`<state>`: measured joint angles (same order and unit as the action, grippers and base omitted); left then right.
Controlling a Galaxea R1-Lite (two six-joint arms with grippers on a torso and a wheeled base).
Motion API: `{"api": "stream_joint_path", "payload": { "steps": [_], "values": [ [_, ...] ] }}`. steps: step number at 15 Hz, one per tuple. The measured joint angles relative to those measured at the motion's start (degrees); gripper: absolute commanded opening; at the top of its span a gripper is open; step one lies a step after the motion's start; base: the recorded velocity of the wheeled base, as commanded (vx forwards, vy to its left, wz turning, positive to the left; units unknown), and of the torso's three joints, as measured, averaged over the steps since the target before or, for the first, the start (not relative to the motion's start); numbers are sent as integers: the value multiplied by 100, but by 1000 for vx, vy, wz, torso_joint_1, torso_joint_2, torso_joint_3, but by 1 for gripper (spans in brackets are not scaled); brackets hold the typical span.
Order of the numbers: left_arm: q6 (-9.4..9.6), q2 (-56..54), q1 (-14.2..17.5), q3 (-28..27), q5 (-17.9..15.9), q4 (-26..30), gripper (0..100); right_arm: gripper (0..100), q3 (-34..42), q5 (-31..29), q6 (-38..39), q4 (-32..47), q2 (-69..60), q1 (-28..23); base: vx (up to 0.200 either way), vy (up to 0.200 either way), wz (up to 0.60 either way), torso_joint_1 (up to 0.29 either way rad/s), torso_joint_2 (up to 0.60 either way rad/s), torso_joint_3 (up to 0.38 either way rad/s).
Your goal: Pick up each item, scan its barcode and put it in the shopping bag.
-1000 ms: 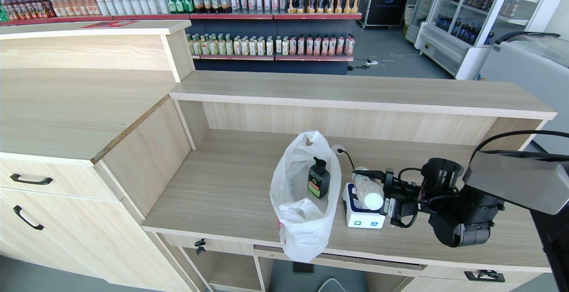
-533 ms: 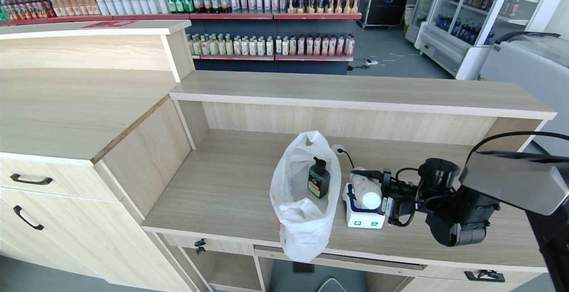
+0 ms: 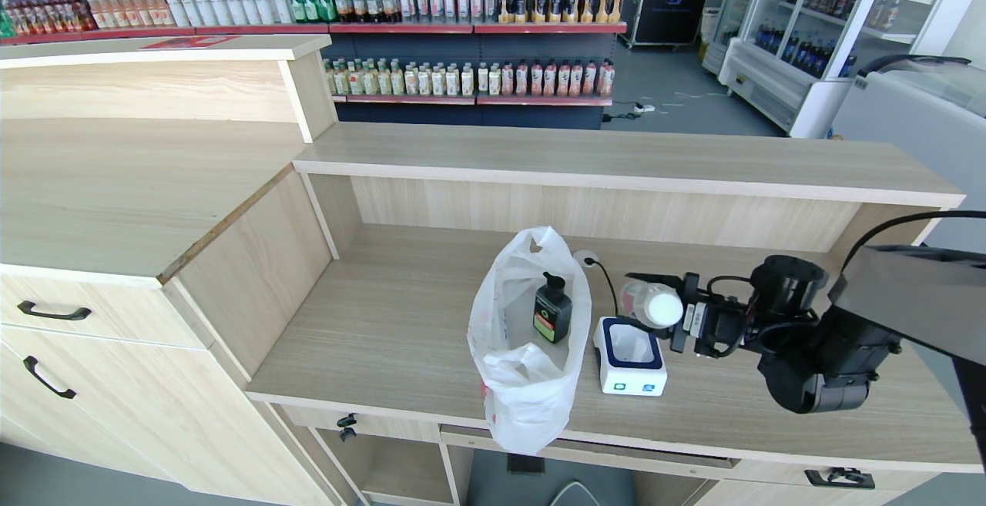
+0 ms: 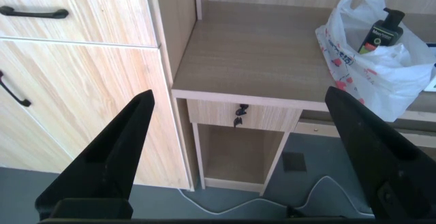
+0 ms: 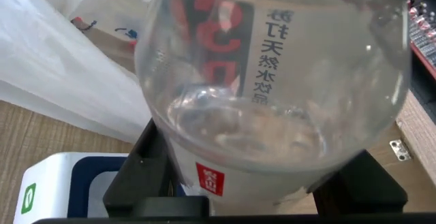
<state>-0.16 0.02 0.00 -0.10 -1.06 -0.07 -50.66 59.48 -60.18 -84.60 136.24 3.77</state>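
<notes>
A clear water bottle [image 3: 655,307] with a white cap and red label [image 5: 272,81] lies sideways in my right gripper [image 3: 645,299], which is shut on it. It hangs just above and behind the white barcode scanner [image 3: 628,348], apart from the scanner's blue-rimmed window. The white shopping bag [image 3: 526,352] stands open to the scanner's left, with a black pump bottle [image 3: 552,312] upright inside. The right wrist view has the scanner [image 5: 61,190] and bag [image 5: 54,60] to the left of the bottle. My left gripper [image 4: 240,98] hangs open, low in front of the counter, with the bag [image 4: 381,67] farther off.
The wooden counter [image 3: 400,329] has a raised back ledge [image 3: 616,159] and a taller section at left. A black cable [image 3: 605,279] runs from the scanner to a round white grommet in the counter top. A drawer with a key [image 4: 238,115] sits under the counter edge.
My right gripper has lifted the bottle off the scanner, moving it up, back and slightly right. The scanner's window is now uncovered. The bag and pump bottle have not moved.
</notes>
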Motion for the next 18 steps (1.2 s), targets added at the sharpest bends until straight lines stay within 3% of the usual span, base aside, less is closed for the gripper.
{"api": "stream_joint_path", "payload": {
  "steps": [5, 8, 10, 12, 14, 16, 18],
  "values": [
    [0, 0, 0, 0, 0, 0, 100, 0, 522, -11, 1264, 473, -1265, -229, 0, 0, 0, 0, 0, 0],
    [2, 0, 0, 0, 0, 0, 100, 0, 919, -13, 1971, 1883, -2514, -484, 0, 0, 0, 0, 0, 0],
    [0, 0, 0, 0, 0, 0, 100, 0, 1092, -24, 2420, 2984, -3250, -939, 0, 0, 0, 0, 0, 0],
    [0, 0, 0, 0, 0, 0, 100, 0, 1158, -378, 3249, 3611, -3869, -1453, 0, 0, 0, 0, 0, 0],
    [0, 0, 0, 0, 0, 0, 100, 0, 1162, -1241, 4117, 3794, -4304, -1688, 0, 0, 0, 0, 0, 0],
    [0, 0, 0, 0, 0, 0, 100, 0, 1147, -3132, 5192, 3838, -4630, -1653, 0, 0, 0, 0, 0, 0],
    [-2, 0, 0, 0, 0, 0, 100, 0, 1332, -4754, 5461, 3780, -4832, -1396, 0, 0, 0, 0, 0, 0]
  ]
}}
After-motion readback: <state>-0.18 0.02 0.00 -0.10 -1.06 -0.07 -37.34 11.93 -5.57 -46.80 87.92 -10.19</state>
